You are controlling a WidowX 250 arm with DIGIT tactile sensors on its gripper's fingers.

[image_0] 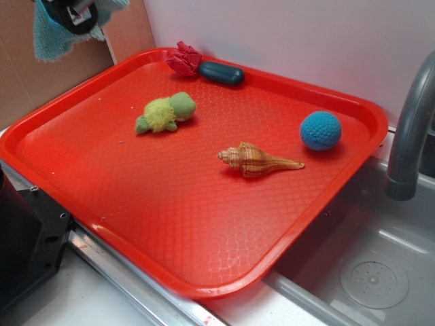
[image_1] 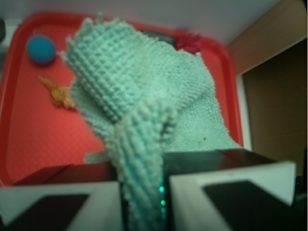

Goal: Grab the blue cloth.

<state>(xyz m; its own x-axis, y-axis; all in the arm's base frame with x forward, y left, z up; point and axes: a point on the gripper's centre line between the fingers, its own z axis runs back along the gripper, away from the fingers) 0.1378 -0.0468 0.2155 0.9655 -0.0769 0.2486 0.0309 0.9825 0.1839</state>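
Note:
The blue cloth [image_0: 54, 37] hangs in the air at the top left of the exterior view, above and beyond the tray's far left edge. My gripper [image_0: 76, 15] is shut on it, only partly in frame. In the wrist view the fuzzy pale teal cloth [image_1: 144, 96] fills the middle, and a fold of it is pinched between the two jaws of my gripper [image_1: 143, 197]. The cloth dangles clear of the red tray [image_1: 33, 139] below.
On the red tray [image_0: 170, 224] lie a green plush toy [image_0: 165, 113], a striped seashell [image_0: 257, 160], a blue knitted ball [image_0: 321, 130], a small red fabric piece [image_0: 184, 59] and a dark teal oblong [image_0: 221, 73]. A grey faucet [image_0: 411, 129] and sink [image_0: 367, 272] are at right.

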